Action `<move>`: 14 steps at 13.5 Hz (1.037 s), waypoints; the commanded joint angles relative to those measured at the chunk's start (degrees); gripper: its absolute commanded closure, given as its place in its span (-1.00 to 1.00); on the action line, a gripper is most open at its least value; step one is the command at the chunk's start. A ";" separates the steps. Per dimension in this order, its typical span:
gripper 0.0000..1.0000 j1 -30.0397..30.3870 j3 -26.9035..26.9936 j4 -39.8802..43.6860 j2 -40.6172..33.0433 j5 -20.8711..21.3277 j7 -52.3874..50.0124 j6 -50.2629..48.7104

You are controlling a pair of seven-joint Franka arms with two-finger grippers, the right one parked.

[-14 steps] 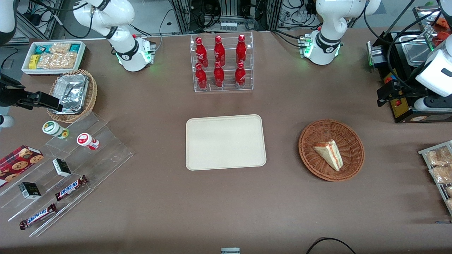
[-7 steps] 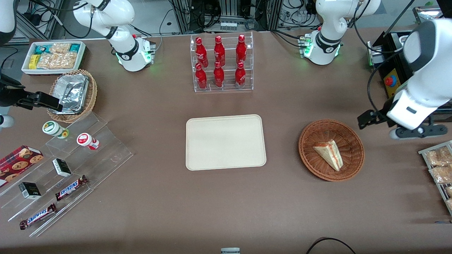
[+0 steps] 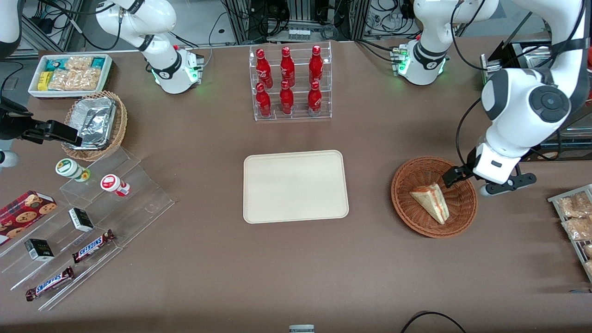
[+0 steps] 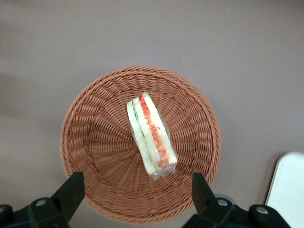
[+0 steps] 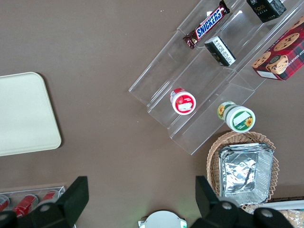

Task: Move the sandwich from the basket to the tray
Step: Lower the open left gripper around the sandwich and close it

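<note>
The sandwich (image 3: 431,201), a pale wrapped wedge with red and green filling, lies in the round reddish-brown basket (image 3: 416,222). The cream tray (image 3: 296,186) lies bare beside the basket, toward the parked arm's end. My gripper (image 3: 455,176) hangs over the basket's rim on the side toward the working arm's end, above the sandwich and apart from it. In the left wrist view the sandwich (image 4: 151,135) rests mid-basket (image 4: 95,142), a corner of the tray (image 4: 289,190) shows, and my gripper (image 4: 137,190) is open, its black fingers (image 4: 71,190) spread wide with nothing between them.
A clear rack of red bottles (image 3: 290,83) stands farther from the front camera than the tray. Snack packets on a rack (image 3: 576,217) lie at the working arm's end. Acrylic steps with candy bars (image 3: 92,217), a tan basket of foil trays (image 3: 95,125) and a white bin (image 3: 69,74) sit at the parked arm's end.
The left arm has come down, bringing the gripper lower over the basket's rim. Sandwich, basket and tray have not moved.
</note>
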 commanded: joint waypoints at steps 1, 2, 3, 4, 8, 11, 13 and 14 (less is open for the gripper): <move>-0.99 -0.63 0.17 -4.12 0.25 -0.54 -8.04 6.86; -0.99 -1.07 0.17 -4.31 1.47 -0.54 -9.71 8.10; -1.00 -2.21 0.17 -4.22 3.05 -0.54 -11.38 9.15; -1.00 -2.39 0.17 -4.22 4.02 -0.54 -12.88 10.56; -1.00 -2.48 0.17 -4.57 6.66 -0.19 -12.90 14.52; -1.00 -2.48 0.17 -5.10 8.16 -0.01 -12.98 14.62; -1.00 -2.48 0.17 -5.36 9.04 0.08 -12.98 14.88; -1.00 -2.48 0.17 -5.36 9.56 -0.01 -13.07 15.40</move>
